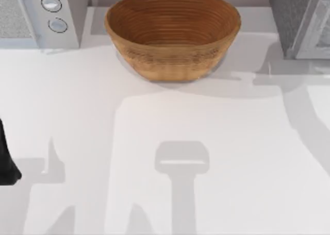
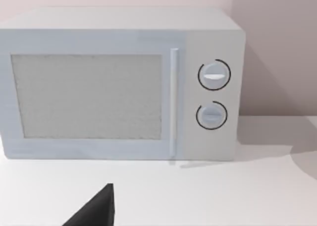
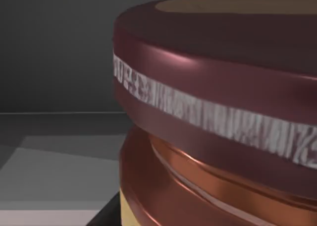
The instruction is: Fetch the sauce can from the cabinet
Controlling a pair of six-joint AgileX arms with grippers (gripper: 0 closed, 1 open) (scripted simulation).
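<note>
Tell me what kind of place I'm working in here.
Likely a mock kitchen counter in simulation: a white microwave with two knobs, a woven basket on the white table, a speckled cabinet, and the sauce can close up.

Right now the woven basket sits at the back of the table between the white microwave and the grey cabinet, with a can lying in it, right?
Not quite: the top view shows the basket empty. It does sit between the microwave and the cabinet.
</note>
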